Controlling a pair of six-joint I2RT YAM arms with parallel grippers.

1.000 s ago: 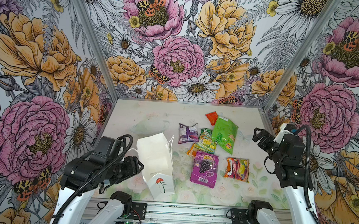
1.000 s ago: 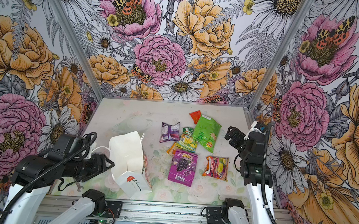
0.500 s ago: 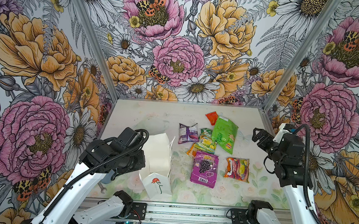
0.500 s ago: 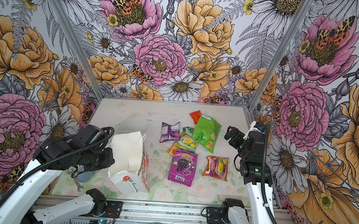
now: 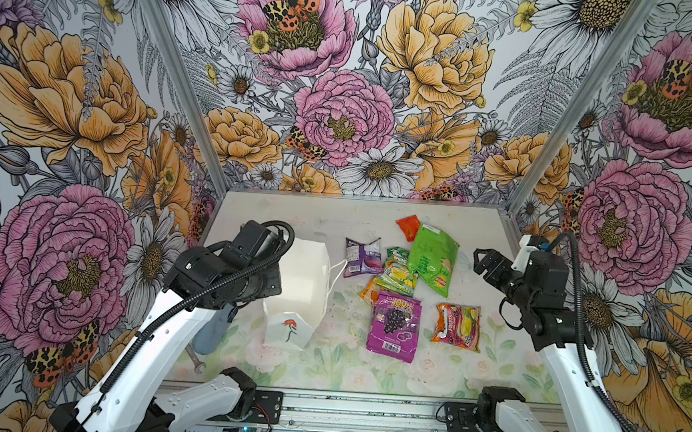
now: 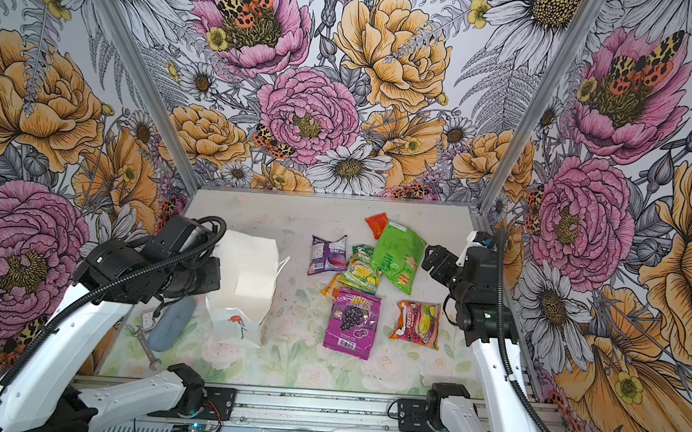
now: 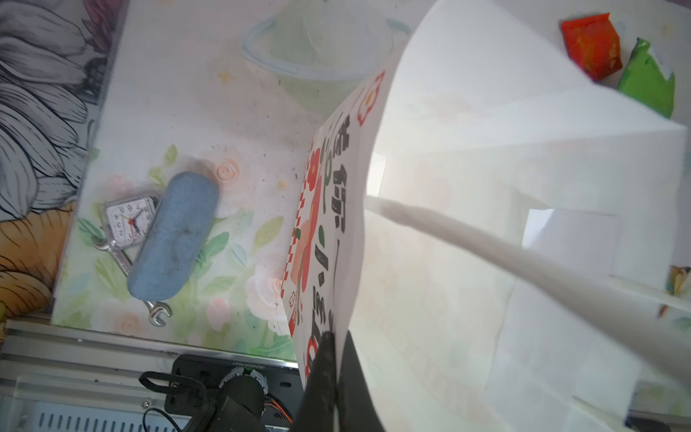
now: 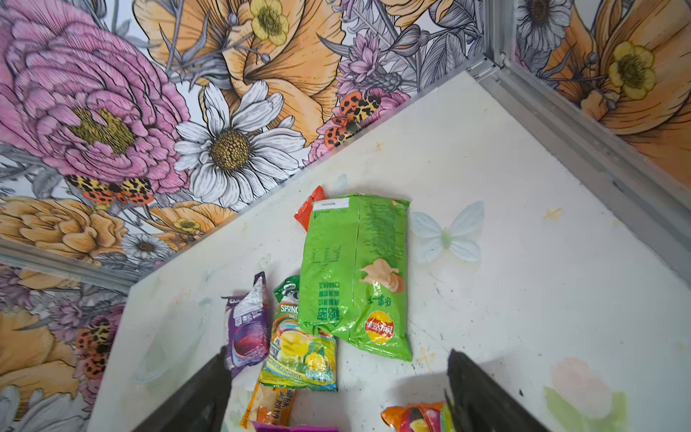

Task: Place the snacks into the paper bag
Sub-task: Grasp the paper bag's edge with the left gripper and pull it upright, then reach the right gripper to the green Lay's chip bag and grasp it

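Since earlier: left jaws closed, pinching paper bag (image 5: 305, 272) wall, tabletop (image 5: 294, 213) left; long axis front-to-back, rose panel (image 5: 288, 325) frontmost, mouth open to left wrist view. Right jaws wide, empty, near snacks (image 5: 433, 260).

small orange packet (image 5: 366, 290): mostly covered by green-yellow packet (image 5: 396, 270) and purple grape pouch (image 5: 395, 327).
clock (image 7: 125, 220): partly covered by blue case (image 7: 174, 239).
left gripper (image 7: 336, 348): concealed by its arm in both top views.
paper bag (image 7: 327, 232) print: viewed at a slant in left wrist view, still clear.
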